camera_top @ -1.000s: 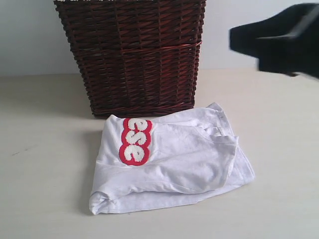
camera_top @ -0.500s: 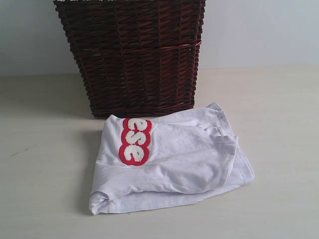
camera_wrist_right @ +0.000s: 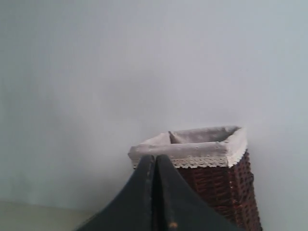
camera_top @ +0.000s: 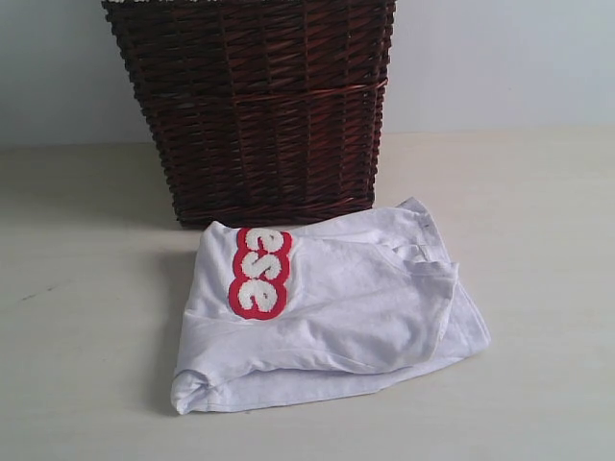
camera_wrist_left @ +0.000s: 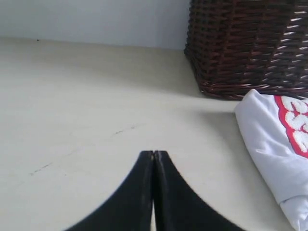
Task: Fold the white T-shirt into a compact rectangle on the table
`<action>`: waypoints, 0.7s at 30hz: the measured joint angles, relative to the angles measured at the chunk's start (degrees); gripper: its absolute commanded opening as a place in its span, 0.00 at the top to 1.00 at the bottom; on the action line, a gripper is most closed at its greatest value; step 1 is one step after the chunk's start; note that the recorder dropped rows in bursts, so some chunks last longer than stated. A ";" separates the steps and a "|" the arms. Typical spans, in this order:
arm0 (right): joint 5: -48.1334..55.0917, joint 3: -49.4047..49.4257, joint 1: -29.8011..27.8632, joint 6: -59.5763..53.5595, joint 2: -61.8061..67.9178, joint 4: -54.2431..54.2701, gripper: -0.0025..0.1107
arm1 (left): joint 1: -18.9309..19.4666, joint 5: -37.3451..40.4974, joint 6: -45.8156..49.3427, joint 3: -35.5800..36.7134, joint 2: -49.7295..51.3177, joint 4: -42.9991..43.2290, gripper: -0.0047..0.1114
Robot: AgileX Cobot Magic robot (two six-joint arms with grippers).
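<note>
Only one readable text: "ese", on the white T-shirt (camera_top: 356, 317), exterior view. Fuzzy white lettering (camera_top: 261, 272) with thick red outline, turned sideways, three letters stacked along the folded front, one "e" end toward the wicker basket (camera_top: 259, 106). Cut off at the shirt's folded edge; nothing more of the word visible. Left wrist view: same red-outlined lettering, clipped by the frame edge, too partial to read. Right wrist view: nothing legible. No brand, number or tag readable elsewhere.

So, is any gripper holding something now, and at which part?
Nothing is held. The left gripper and the right gripper are shut and empty; the T-shirt lies on the table.
</note>
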 measured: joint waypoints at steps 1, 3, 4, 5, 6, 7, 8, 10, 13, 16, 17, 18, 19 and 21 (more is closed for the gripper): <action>0.00 0.14 -2.16 -0.77 0.00 1.52 0.98 | 0.00 0.00 0.00 0.00 0.00 0.00 0.96; 0.00 0.64 -7.83 -2.85 0.00 3.94 0.98 | 0.00 0.00 0.00 0.00 0.00 0.00 0.96; 0.00 0.77 -10.70 -3.74 0.00 4.60 0.98 | 0.00 0.00 0.00 0.00 0.00 0.00 0.96; 0.00 0.92 -13.53 -4.82 0.00 5.28 0.98 | 0.00 0.00 0.00 0.00 0.00 0.00 0.96; 0.12 0.90 -16.18 -5.78 0.00 5.54 0.98 | 0.00 0.00 0.00 0.00 0.00 0.00 0.96; 0.12 0.90 -18.14 -6.57 0.00 5.76 0.98 | 0.00 0.00 0.00 0.00 0.00 0.00 0.96; 0.12 0.90 -20.28 -7.48 0.00 5.90 0.98 | 0.00 0.00 0.00 0.00 0.00 0.10 0.96; 0.12 0.90 -23.21 -9.46 0.00 5.91 0.98 | 0.00 0.00 0.00 0.00 0.00 0.10 0.96; 0.12 0.90 -25.53 -12.31 0.00 5.91 0.98 | 0.00 0.00 0.00 0.00 0.00 0.10 0.96; 0.12 0.90 -25.80 -13.49 0.00 5.91 0.98 | 0.00 0.00 0.00 0.00 0.00 0.10 0.96; 0.22 0.90 -25.80 -13.77 0.00 5.91 0.98 | 0.00 0.00 0.00 0.00 0.00 0.10 0.96; 0.54 0.90 -25.80 -13.87 0.00 5.91 0.98 | 0.00 0.00 0.00 0.00 0.00 0.10 0.96; 1.05 0.90 -25.80 -13.98 0.00 5.91 0.98 | 0.00 0.00 0.00 0.00 0.00 0.10 0.96; 2.38 0.90 -25.80 -14.10 0.00 5.91 0.98 | 0.00 0.00 0.00 0.00 0.00 0.10 0.96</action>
